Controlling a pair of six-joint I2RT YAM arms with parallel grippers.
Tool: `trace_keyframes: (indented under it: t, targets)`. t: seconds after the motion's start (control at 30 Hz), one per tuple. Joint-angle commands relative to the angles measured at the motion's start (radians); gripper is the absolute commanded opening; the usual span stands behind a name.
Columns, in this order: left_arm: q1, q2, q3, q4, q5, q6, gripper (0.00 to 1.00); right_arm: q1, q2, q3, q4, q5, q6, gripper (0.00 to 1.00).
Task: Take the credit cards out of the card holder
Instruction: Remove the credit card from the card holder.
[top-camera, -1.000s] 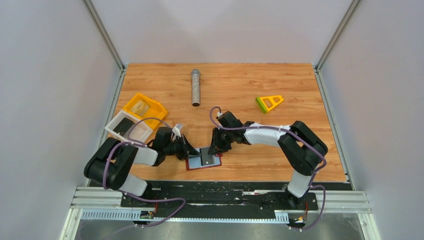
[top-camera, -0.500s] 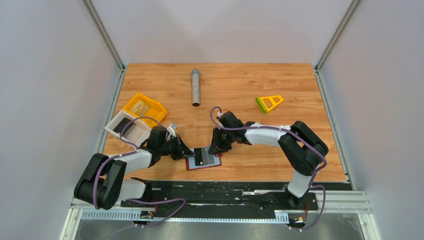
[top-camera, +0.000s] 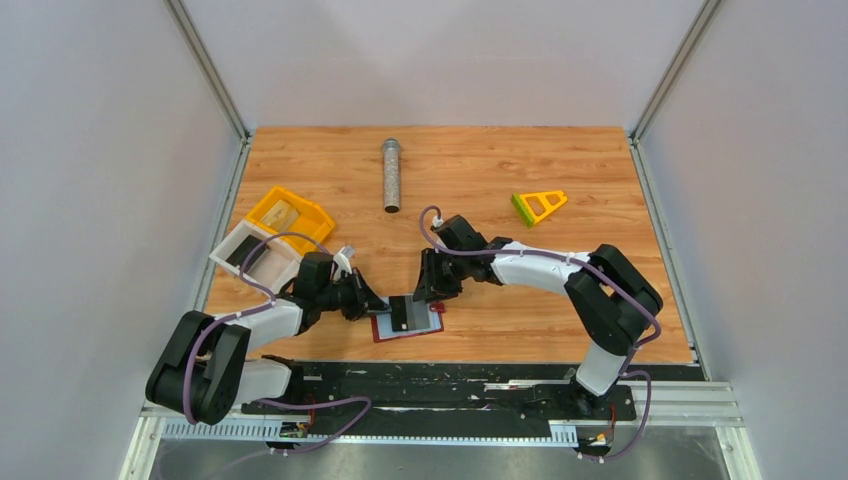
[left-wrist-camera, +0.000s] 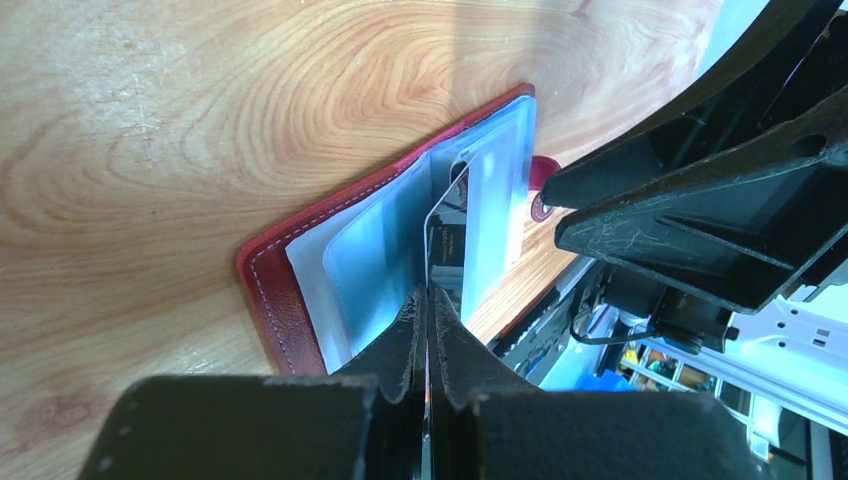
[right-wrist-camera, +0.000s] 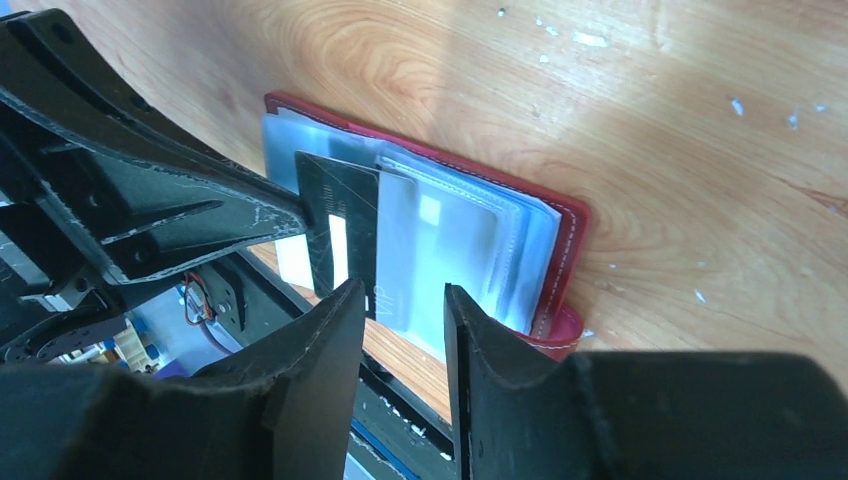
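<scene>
**A:** Entry one, left gripper (left-wrist-camera: 428, 300)?
**B:** Pinched tight on the dark card (right-wrist-camera: 335, 232). The card sits half out of the card holder (right-wrist-camera: 570, 225), which lies open at the near edge of the table (top-camera: 480, 170).
**A:** Right gripper (right-wrist-camera: 398, 300)?
**B:** Parted, empty, straddling the pockets (right-wrist-camera: 450, 235). Hazard: if the holder is unpinned it drags along, or the thin card slips.

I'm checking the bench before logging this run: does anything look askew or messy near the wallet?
The dark card sits askew, partly out of the open card holder, pinched in the shut left gripper. Small white flecks dot the table beside it. No damage shows.
</scene>
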Motion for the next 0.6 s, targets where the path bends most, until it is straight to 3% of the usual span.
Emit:
trace_keyframes:
  t: [0.0, 0.13, 0.57]
  targets:
    - [0.005, -0.005, 0.023, 0.048, 0.027, 0.002, 0.00, 0.016, -0.003, 0.047, 0.032, -0.027, -0.014, 0.36]
    - [0.005, 0.014, 0.022, 0.088, 0.039, -0.016, 0.00, 0.016, 0.037, 0.054, 0.052, -0.039, -0.005, 0.34]
    - [-0.001, 0.099, -0.001, 0.280, 0.082, -0.091, 0.19, 0.018, 0.103, 0.011, 0.119, -0.066, 0.032, 0.31]
